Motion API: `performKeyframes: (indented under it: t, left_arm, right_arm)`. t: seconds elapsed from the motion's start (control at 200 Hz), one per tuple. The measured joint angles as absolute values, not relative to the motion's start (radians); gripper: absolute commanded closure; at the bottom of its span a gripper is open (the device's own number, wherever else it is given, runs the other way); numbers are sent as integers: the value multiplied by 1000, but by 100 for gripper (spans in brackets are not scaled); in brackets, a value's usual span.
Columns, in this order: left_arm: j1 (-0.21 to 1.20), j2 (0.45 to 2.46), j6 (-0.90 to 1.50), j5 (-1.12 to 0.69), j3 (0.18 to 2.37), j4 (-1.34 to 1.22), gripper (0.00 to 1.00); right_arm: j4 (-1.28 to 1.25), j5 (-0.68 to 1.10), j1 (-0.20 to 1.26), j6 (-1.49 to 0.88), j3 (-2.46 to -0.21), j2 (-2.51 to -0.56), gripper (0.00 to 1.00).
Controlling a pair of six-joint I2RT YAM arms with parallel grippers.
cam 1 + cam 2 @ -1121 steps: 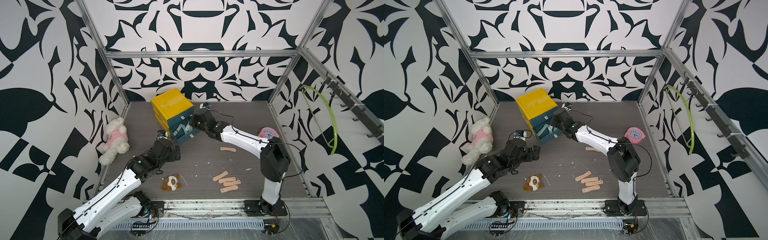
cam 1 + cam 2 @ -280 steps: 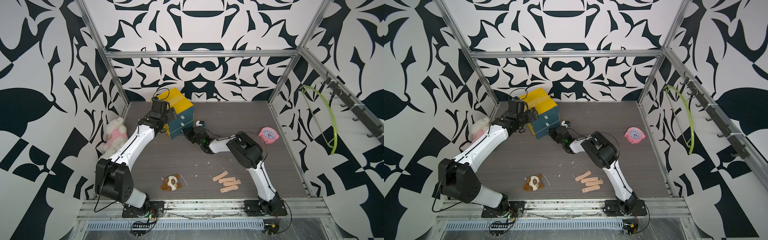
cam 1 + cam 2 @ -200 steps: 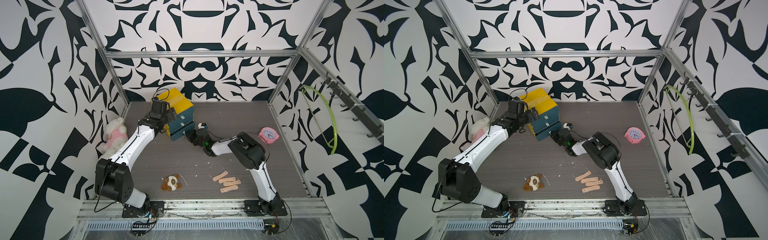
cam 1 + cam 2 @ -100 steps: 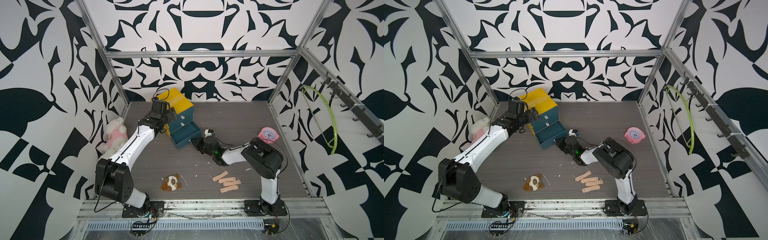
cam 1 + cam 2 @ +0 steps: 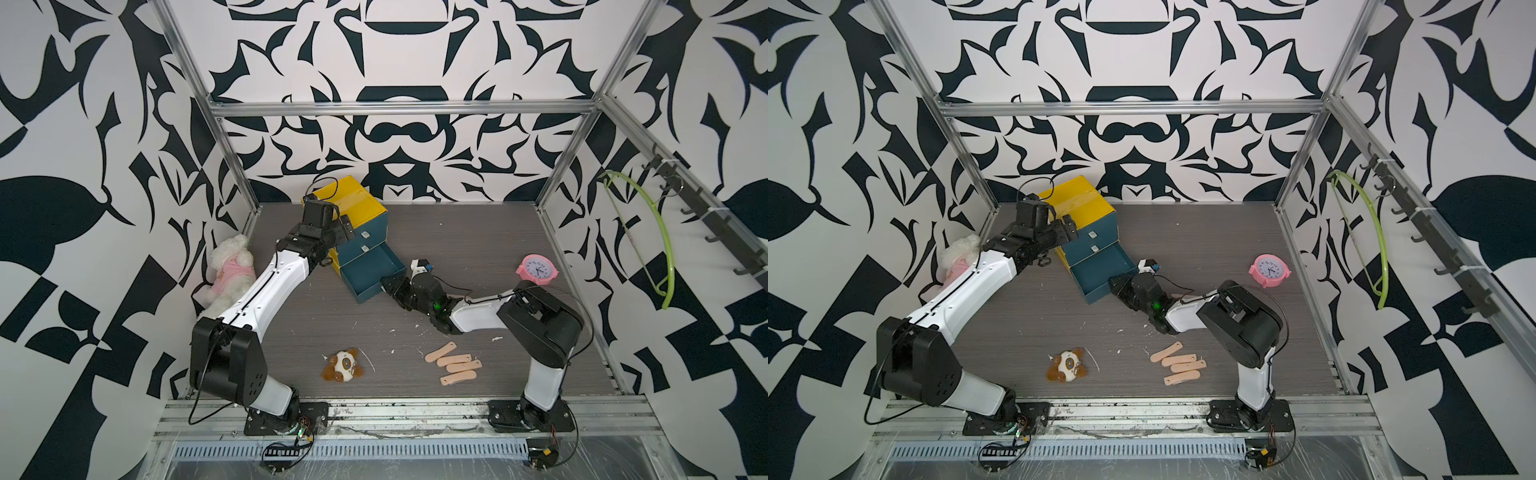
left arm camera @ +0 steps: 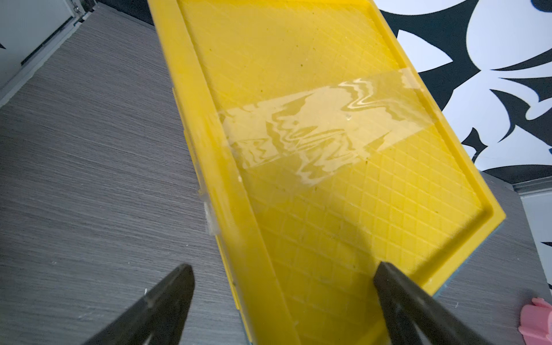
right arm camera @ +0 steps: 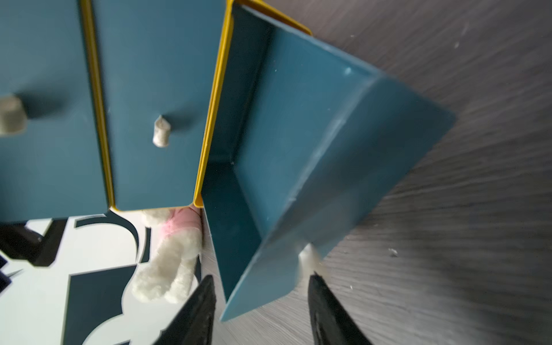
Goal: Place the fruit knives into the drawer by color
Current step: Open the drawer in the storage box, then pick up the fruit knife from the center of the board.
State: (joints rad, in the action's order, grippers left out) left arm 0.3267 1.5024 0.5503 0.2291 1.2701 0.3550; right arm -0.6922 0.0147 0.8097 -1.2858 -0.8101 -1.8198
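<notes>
Your left gripper [image 6: 283, 268], wide open, straddles the yellow cabinet [image 5: 357, 203] top. Your right gripper [image 7: 260, 279], jaws parted, grips nothing before the open drawer [image 5: 370, 270]. Four peach fruit knives [image 5: 461, 365] lie on the desk [image 5: 478, 241].

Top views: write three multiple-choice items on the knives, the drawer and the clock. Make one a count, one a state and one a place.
1. How many peach knives lie side by side in the front group?
A. two
B. four
C. seven

2. The bottom drawer is:
A. shut
B. pulled out, full of knives
C. pulled out, nothing showing inside

3. The pink clock sits:
A. inside the drawer
B. on top of the knives
C. on the floor, apart from the knives

Key:
1 B: four bars show in both top views.
2 C: its bare blue bottom shows, in the right wrist view too.
3 C: it stands on bare floor, away from them.
</notes>
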Motion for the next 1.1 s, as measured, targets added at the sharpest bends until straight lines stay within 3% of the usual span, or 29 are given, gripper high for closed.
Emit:
performKeyframes:
  t: [0.405,0.645,0.875,1.1]
  left_arm:
    - [311,1492,526,184,1351,455,1]
    - [328,1352,533,97,1374,459,1]
    - [533,1122,542,81,1210,428,1]
    - [641,1019,574,78,973,433,1]
  right_arm:
    - [-199,-84,834,-1069,-808,-1441,41]
    - [117,-110,834,-943,-811,-1274,36]
    - [420,-100,813,-841,-863,-1228,32]
    - [605,7,671,-743,-904,-1280,32]
